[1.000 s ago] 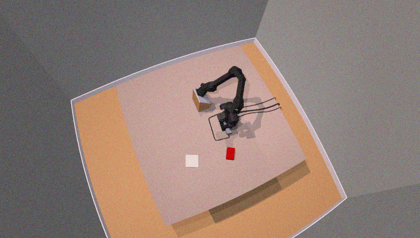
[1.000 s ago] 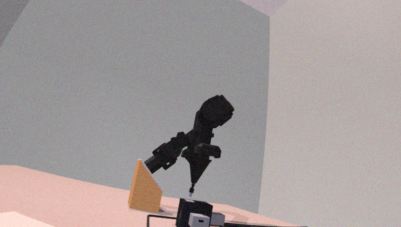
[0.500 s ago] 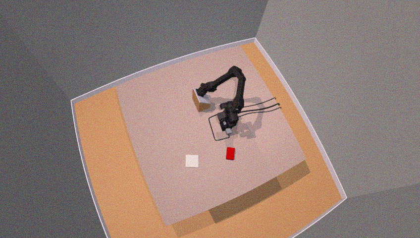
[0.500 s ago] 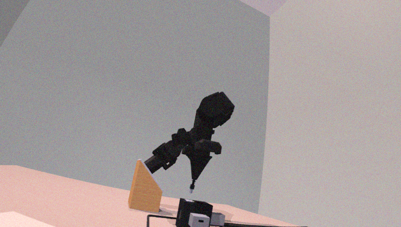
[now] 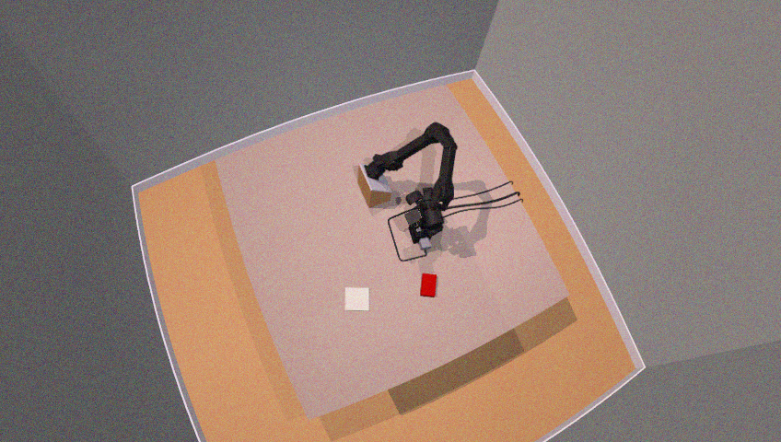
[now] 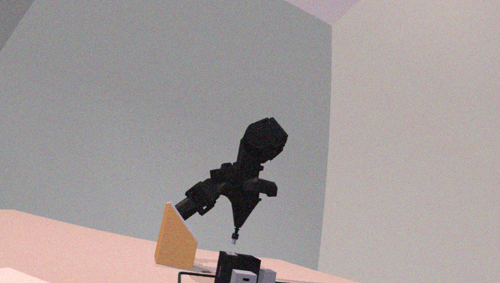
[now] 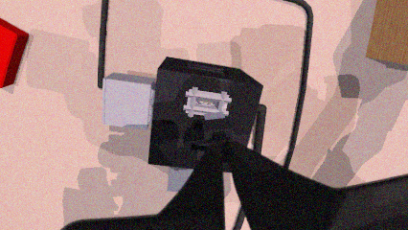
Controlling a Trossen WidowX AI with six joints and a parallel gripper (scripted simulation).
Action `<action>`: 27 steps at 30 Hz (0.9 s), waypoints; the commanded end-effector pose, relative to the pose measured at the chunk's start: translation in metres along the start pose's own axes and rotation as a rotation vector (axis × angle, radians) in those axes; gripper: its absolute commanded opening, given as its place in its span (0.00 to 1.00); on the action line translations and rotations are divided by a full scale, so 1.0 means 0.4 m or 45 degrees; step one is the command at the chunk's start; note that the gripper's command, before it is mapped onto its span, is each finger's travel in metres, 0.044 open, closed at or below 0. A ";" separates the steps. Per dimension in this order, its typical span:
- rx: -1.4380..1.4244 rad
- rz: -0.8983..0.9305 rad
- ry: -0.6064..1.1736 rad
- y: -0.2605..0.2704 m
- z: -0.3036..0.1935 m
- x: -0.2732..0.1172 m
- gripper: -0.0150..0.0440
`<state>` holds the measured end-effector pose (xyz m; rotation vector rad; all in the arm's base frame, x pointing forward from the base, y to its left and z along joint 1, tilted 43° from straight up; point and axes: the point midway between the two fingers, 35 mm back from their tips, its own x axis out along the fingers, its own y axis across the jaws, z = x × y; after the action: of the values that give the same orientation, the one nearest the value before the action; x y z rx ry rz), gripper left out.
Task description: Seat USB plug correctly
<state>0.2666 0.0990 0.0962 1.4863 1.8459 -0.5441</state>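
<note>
The black power cube (image 6: pixel 242 260) (image 7: pixel 168 103) stands on the table. The pale-rimmed socket (image 7: pixel 207 95) on its top is uncovered in the wrist view, with pale grey contacts inside. My gripper (image 6: pixel 236 229) (image 7: pixel 222 150) is shut on the USB plug (image 6: pixel 234 236), a small black body with a pale metal end pointing down. In the exterior view the metal end hangs a little above the cube's top, out of the socket and slightly tilted. In the wrist view the plug is dark against the cube, so which way round it faces cannot be told.
Pale adapters (image 6: pixel 243 276) (image 7: pixel 126 103) are at the cube's sides. Black cables (image 5: pixel 390 238) (image 7: pixel 306 72) run around it. A red block (image 5: pixel 428 284) (image 7: pixel 10 55) and a white square (image 5: pixel 356 298) lie nearby. A wooden wedge (image 5: pixel 378 195) (image 6: pixel 175 242) stands by the arm's base.
</note>
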 end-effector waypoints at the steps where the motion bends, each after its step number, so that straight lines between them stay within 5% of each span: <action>1: -0.142 -0.002 0.000 -0.001 0.000 0.001 0.25; 27: -1.008 -0.002 0.001 -0.001 0.000 0.001 0.25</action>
<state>0.2663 0.0991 0.0960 1.0006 1.7734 0.1159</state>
